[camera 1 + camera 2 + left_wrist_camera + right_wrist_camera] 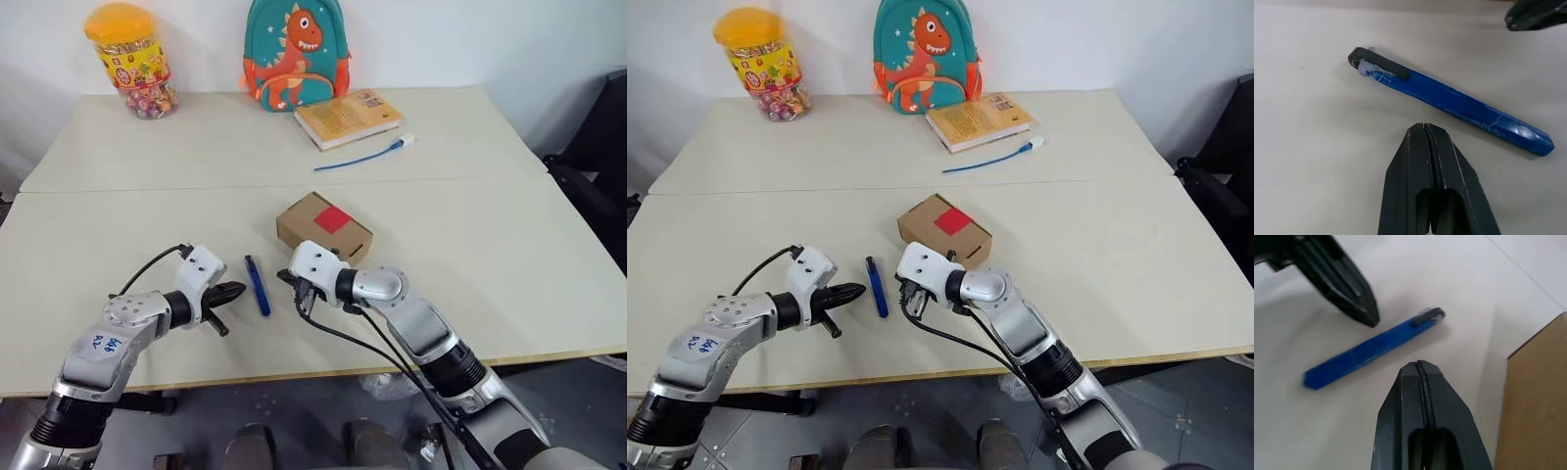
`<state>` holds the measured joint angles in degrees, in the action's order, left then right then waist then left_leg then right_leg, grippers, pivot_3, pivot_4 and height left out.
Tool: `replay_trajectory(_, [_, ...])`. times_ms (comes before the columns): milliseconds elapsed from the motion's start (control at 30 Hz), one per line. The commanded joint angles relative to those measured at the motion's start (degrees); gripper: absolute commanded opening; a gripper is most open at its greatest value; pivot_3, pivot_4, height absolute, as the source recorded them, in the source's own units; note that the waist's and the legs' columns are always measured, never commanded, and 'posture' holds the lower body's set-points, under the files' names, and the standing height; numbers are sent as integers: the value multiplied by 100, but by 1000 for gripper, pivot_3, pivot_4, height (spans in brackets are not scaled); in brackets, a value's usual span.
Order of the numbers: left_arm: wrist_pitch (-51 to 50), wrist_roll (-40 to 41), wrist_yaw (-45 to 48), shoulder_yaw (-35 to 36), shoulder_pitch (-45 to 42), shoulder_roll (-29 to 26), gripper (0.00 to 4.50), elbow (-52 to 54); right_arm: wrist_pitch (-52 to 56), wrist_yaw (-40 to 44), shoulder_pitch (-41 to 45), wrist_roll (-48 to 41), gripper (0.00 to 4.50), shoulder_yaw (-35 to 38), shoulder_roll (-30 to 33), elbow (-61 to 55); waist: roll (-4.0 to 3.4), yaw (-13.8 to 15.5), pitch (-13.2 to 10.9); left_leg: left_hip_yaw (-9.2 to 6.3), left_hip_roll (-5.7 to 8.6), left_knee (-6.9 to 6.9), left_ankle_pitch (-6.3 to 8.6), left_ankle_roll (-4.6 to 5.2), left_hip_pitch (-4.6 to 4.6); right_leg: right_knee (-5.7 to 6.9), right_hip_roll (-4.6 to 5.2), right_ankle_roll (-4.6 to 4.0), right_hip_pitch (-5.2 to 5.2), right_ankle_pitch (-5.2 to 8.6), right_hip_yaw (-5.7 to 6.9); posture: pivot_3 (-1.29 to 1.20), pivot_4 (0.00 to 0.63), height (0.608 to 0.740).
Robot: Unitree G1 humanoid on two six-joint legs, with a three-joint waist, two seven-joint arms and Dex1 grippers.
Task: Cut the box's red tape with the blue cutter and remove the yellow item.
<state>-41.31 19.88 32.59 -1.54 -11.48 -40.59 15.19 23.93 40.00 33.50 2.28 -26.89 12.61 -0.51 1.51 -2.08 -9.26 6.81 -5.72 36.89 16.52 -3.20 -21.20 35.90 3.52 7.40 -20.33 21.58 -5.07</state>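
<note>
The blue cutter [258, 285] lies flat on the table, its dark tip pointing away from me. On its left, my left gripper [239, 289] is shut and empty, its tip just short of the cutter [1449, 100]. On the cutter's other side, my right gripper [1418, 364] is also shut and empty, hovering close beside it. The brown box [323, 227] sits just behind the right gripper, closed, with the red tape [332, 219] across its top. The yellow item is in view.
At the back of the table stand a yellow-lidded candy jar [132, 61] and a dinosaur backpack [297, 54]. An orange book [347, 117] and a blue cable [362, 157] lie nearby. The table's front edge [294, 377] runs just below my arms.
</note>
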Motion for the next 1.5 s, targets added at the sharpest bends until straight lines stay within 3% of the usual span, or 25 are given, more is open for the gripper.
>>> replay_trajectory(33, [-297,-87,217,-605,11,179,43,-122,232,187,-87,-38,0,-148,-65,340,5,14,8,-1,1,0,0,0,2,0,1,-1,2,0,1,0,150,740])
replay_trajectory(200, [-410,-95,271,-584,-73,264,43,26,520,564,-34,-122,0,-114,164,-196,10,22,24,-4,0,-2,6,2,3,-1,4,-22,6,11,2,0,150,740])
replay_trajectory(433, [-351,-109,422,-277,337,31,43,201,-83,1379,-275,-835,0,489,806,-1272,-6,44,13,4,-1,-14,39,4,-24,-17,9,-22,-21,11,14,0,150,740])
replay_trajectory(633, [-386,-155,478,-147,442,-28,43,237,457,1492,-630,-795,0,202,1277,-1537,-12,30,10,46,-14,-9,77,7,-24,-36,5,-21,-38,13,25,0,150,740])
replay_trajectory(833, [-427,-162,494,-165,421,-24,43,242,754,555,-586,-276,0,-64,680,-951,-11,1,5,81,-27,15,79,9,-19,-41,4,-18,-39,15,21,0,150,740])
replay_trajectory(1033, [-508,-159,522,-280,411,-13,43,301,306,-109,-608,95,0,-91,158,-362,-13,-41,5,96,-29,15,78,6,-3,-34,3,-17,-35,14,15,0,150,740])
replay_trajectory(1500, [-589,-225,286,-646,205,663,43,441,495,579,-712,-432,0,-174,-25,-266,-11,42,8,97,-27,20,82,9,4,-33,5,-17,-28,14,15,0,150,740])
